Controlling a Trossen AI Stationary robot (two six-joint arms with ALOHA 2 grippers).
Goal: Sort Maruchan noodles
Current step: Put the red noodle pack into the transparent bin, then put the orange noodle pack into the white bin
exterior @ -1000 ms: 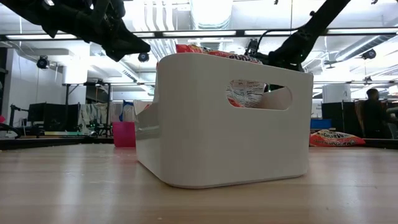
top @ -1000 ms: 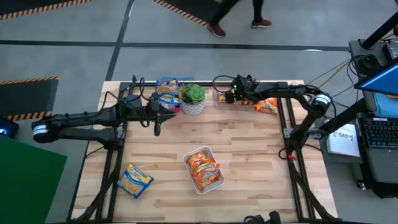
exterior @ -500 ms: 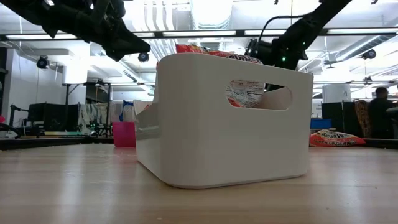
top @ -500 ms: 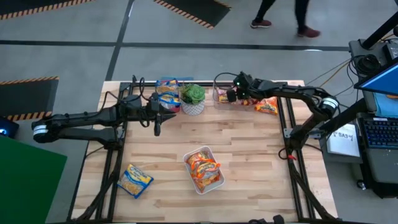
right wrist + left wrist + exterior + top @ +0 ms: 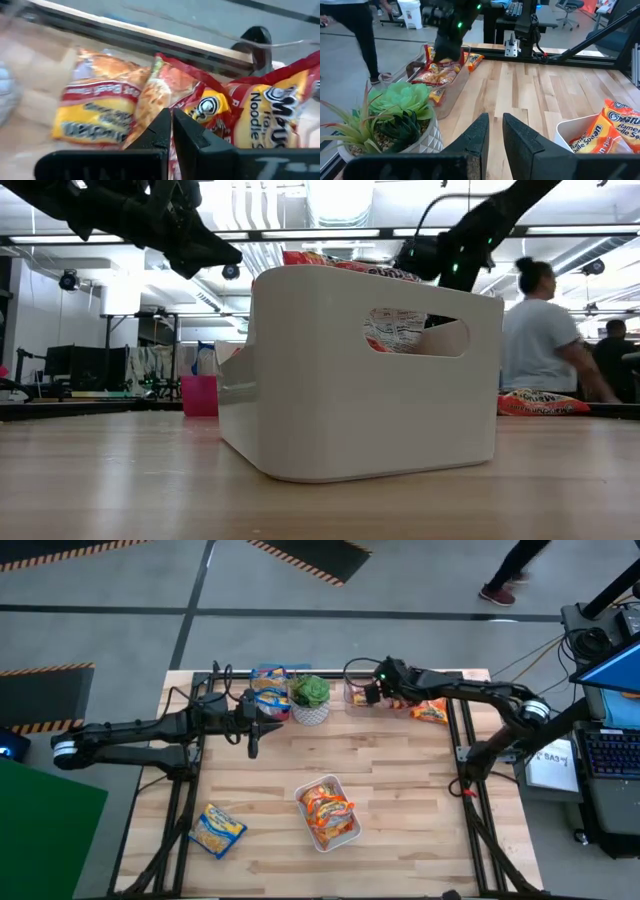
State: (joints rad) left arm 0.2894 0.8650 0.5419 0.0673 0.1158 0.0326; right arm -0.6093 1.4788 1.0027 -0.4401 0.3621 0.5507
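Wood-slat table (image 5: 400, 790). Ctr-6: white bin (image 5: 340, 830). 7-8: loose blue-edged noodle pkt (image 5: 218, 830). 12: potted plant (image 5: 311, 700). 11: blue-edged noodle pkts (image 5: 268, 672). 1: clear bin (image 5: 355, 695), orange pkt (image 5: 430, 711).

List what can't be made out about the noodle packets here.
- Low view: the white bin wall hides most of its noodle packets.
- High view: the right gripper, above the clear bin, covers part of its contents; count unclear.
- Right wrist view: the red-edged packets are blurred and cut off by the frame.
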